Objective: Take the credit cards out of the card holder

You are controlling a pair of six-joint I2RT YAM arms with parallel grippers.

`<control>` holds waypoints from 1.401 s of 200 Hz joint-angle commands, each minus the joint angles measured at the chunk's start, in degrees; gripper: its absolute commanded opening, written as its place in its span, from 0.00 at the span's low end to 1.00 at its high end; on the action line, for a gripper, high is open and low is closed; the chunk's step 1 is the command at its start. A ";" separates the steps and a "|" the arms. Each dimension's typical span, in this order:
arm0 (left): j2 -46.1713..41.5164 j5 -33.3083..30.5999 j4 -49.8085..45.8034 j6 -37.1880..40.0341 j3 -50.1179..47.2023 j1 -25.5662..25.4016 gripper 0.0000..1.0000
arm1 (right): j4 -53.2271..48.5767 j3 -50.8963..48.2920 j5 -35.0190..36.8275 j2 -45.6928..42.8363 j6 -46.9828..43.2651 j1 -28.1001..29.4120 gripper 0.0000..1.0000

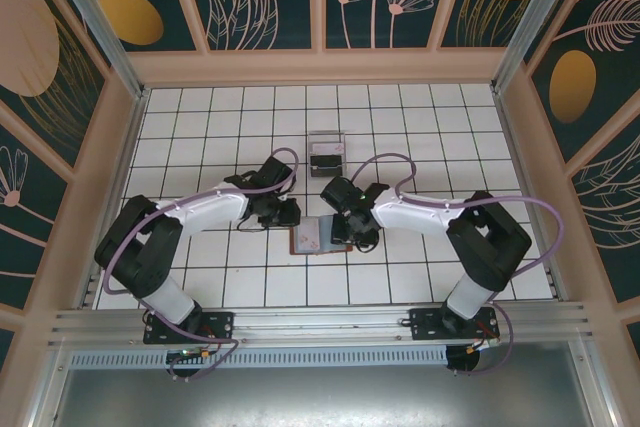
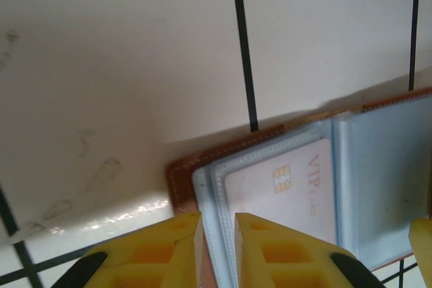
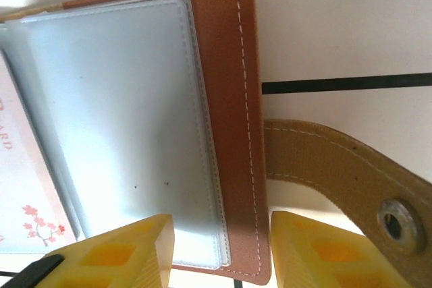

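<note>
The card holder (image 1: 318,238) is lying open on the white tiled table (image 1: 200,117), just below the centre of the top view, between the two arms. The left gripper (image 2: 217,219) is hovering over the holder's left edge at the bottom of its wrist view. The grey-blue sleeve edge is visible through the thin gap between the yellow fingers (image 2: 169,247). A pale credit card (image 2: 283,187) marked VIP is sitting inside that sleeve. The right gripper (image 3: 221,224) is straddling the brown stitched edge at the bottom of its view, jaws apart and released, while the snap tab (image 3: 337,173) is lying at the right.
</note>
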 commanded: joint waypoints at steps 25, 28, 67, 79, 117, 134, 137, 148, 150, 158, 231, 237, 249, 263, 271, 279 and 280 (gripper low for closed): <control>0.68 1.36 1.14 -2.21 0.75 -2.14 0.23 | -5.84 3.02 4.27 -2.96 1.10 0.24 0.47; 0.54 1.29 1.08 -2.30 0.73 -2.16 0.23 | -6.19 3.37 4.47 -3.00 0.96 0.24 0.47; -0.49 0.21 0.68 -3.74 0.50 -3.28 0.23 | -8.04 6.99 5.28 -3.14 -0.29 0.23 0.47; -0.48 -0.27 0.69 -4.11 0.23 -3.53 0.23 | -7.80 7.91 5.19 -3.08 -0.56 0.16 0.47; 0.00 -1.90 1.27 -4.86 -1.61 -3.61 0.23 | -1.44 8.29 0.88 -2.83 -1.32 -0.26 0.42; 0.13 -1.64 2.12 -5.08 -2.62 -3.65 0.22 | 3.32 7.12 -2.72 -2.50 -1.28 -0.88 0.36; 0.13 -1.64 2.24 -5.13 -2.81 -3.65 0.22 | 4.11 6.86 -3.33 -2.44 -1.29 -0.98 0.35; 0.24 -1.71 2.52 -5.20 -3.20 -3.61 0.22 | 6.28 6.23 -5.08 -1.82 -1.32 -1.42 0.30; 0.25 -1.76 2.53 -5.21 -3.29 -3.62 0.21 | 6.57 6.20 -5.40 -1.65 -1.39 -1.49 0.29; 0.29 -1.81 2.70 -5.28 -3.55 -3.60 0.20 | 7.69 5.95 -6.15 -1.03 -1.50 -1.64 0.26; 0.70 -2.07 3.85 -5.43 -5.42 -3.66 0.19 | 14.89 4.92 -12.97 5.43 -2.69 -2.36 0.15; 0.66 -2.08 3.85 -5.51 -5.50 -3.67 0.19 | 15.01 4.82 -13.17 5.95 -2.68 -2.40 0.15; 0.57 -2.07 3.85 -5.45 -5.58 -3.71 0.19 | 15.30 4.69 -13.39 6.72 -2.80 -2.39 0.15; 0.31 -2.16 3.77 -5.54 -5.60 -3.63 0.19 | 15.61 4.25 -13.37 7.37 -2.91 -2.39 0.15; 0.18 -2.25 3.76 -5.54 -5.61 -3.66 0.19 | 15.69 4.10 -13.28 7.73 -2.87 -2.42 0.15; 0.07 -2.25 3.76 -5.66 -5.66 -3.68 0.19 | 15.93 3.83 -13.40 8.04 -2.95 -2.46 0.15; 0.06 -2.25 3.76 -5.68 -5.68 -3.64 0.19 | 15.99 3.78 -13.43 8.05 -2.95 -2.48 0.15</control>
